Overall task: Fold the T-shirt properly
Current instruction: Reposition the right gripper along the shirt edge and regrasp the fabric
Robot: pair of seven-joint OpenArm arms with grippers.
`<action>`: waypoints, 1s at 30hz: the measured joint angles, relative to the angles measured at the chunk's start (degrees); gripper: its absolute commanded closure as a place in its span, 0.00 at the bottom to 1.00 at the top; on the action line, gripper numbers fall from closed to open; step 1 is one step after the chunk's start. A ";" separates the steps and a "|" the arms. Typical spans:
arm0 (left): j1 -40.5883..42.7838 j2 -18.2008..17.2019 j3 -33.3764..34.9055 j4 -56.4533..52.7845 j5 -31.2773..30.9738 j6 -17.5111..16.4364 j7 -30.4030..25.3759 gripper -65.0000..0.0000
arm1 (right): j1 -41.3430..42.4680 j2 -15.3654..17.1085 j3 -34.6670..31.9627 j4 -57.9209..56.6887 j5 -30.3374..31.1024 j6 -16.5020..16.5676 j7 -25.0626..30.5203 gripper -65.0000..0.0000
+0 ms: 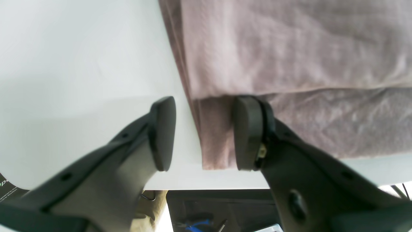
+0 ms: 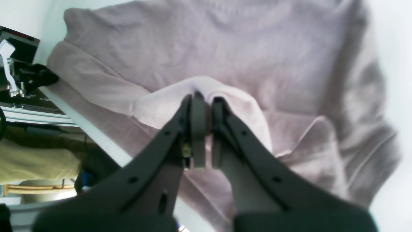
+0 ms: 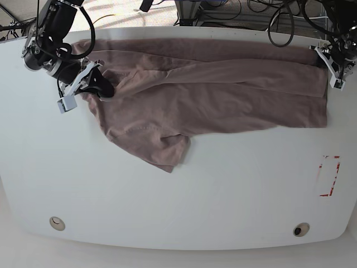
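The mauve-pink T-shirt [image 3: 212, 89] lies wrinkled across the far half of the white table [image 3: 178, 212], with one sleeve [image 3: 167, 151] pointing toward the front. My right gripper [image 2: 207, 106] is shut on a raised fold of the T-shirt [image 2: 225, 48]; in the base view this gripper [image 3: 103, 86] is at the shirt's left end. My left gripper [image 1: 205, 133] is open at the table edge, straddling a folded side edge of the T-shirt [image 1: 289, 58]. One finger [image 1: 248, 133] is over cloth and the other finger [image 1: 162, 133] is over bare table. In the base view it [image 3: 325, 60] is at the shirt's right end.
A red rectangular mark [image 3: 329, 176] is on the table at the right. Two small round holes [image 3: 56, 223] [image 3: 301, 229] sit near the front edge. Cables [image 3: 279, 22] hang behind the far edge. The table edge [image 1: 209, 185] runs just below my left fingers.
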 measured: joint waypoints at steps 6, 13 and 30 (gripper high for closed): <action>-0.02 0.02 0.00 0.00 -0.02 0.00 0.00 0.58 | -0.72 2.32 0.15 0.00 0.55 0.02 0.26 0.99; 0.00 0.02 0.00 0.00 -0.02 0.00 0.00 0.58 | -6.47 2.49 0.26 0.13 0.72 0.00 0.02 0.99; -0.07 0.00 -0.11 0.00 -0.02 0.00 -0.02 0.57 | -13.49 5.18 2.19 0.09 1.07 -0.02 0.57 0.38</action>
